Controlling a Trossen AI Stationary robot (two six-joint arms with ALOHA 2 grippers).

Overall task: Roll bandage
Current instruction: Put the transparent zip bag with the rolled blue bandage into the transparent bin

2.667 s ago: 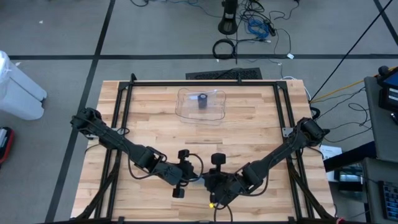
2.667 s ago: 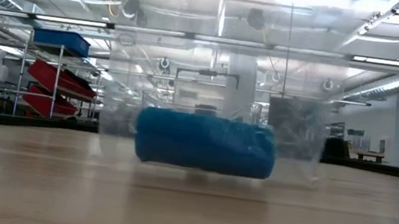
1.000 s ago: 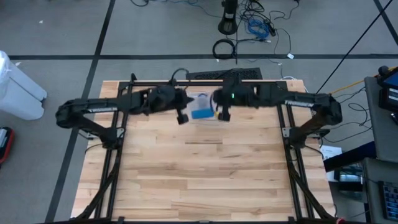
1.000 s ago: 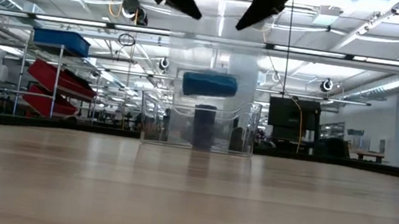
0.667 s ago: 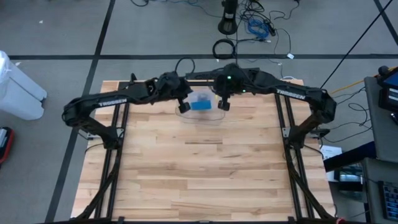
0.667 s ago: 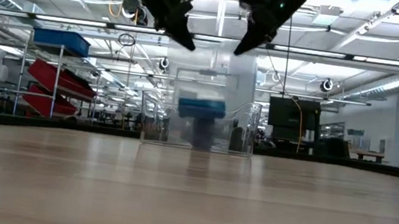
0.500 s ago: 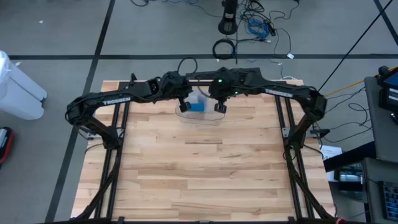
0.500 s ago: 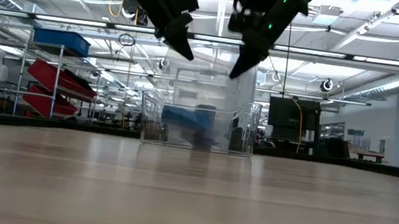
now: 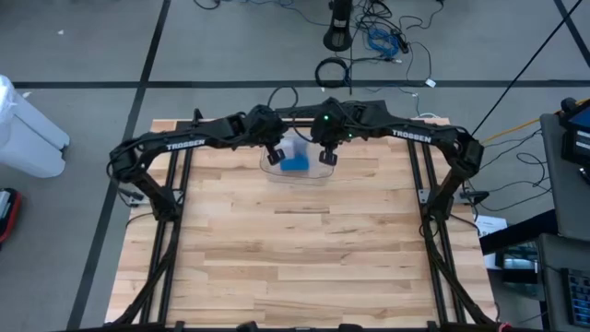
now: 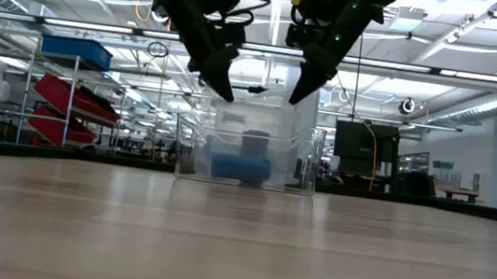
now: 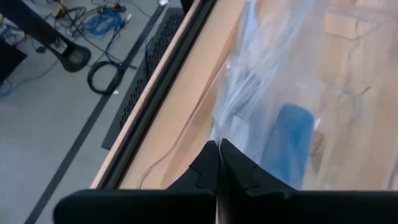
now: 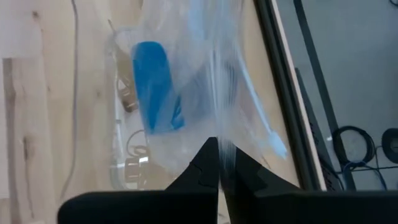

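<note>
Dark and pressed together, the fingers of the left gripper hold the edge of a clear plastic bag; the gripper hangs in the air over the left rim of a clear plastic tray near the far edge of the bench. The right gripper is likewise clamped tight on the bag, poised over the tray's right rim. In the low view the two grippers slope down toward each other, left and right, both tips clear above the tray's walls.

Between and below them lies the blue bandage roll, resting on its side on the tray floor. Low down it shows as a short blue cylinder with something dark standing behind it; what that dark thing is cannot be made out. From the left wrist the roll appears just beyond the closed fingertips through glare on the plastic, and from the right wrist it sits slightly farther off, again inside the clear wall.

As to progress, the bandage looks fully wound into a compact roll and already deposited in the tray, neither gripper touching it. Judging by that, the rolling seems finished, and what remains is probably only for the arms to let go of the bag and draw away from the tray.
</note>
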